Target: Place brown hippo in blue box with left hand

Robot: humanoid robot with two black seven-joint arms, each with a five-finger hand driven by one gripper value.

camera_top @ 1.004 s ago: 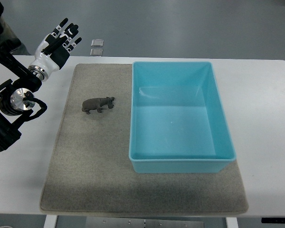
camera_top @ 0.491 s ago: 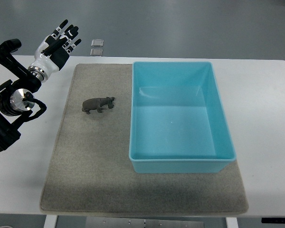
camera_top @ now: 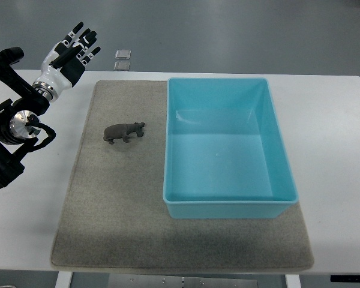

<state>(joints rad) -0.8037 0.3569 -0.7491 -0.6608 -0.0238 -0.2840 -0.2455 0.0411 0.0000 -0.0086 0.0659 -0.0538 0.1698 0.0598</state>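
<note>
Item: brown hippo (camera_top: 124,132), standing on the grey mat (camera_top: 108,210) just left of the empty blue box (camera_top: 228,207), untouched. Left robot hand (camera_top: 72,51): fingers spread, empty, over the table (camera_top: 336,120) edge, well apart from the toy. Risk: small, low figure; an off-centre closure may tip it or nudge it against the box wall.

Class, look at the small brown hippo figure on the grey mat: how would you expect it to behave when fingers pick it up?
The brown hippo looks like a moulded toy, so probably rigid and light. It stands on short legs on the mat, so a sideways nudge may tip it.
</note>
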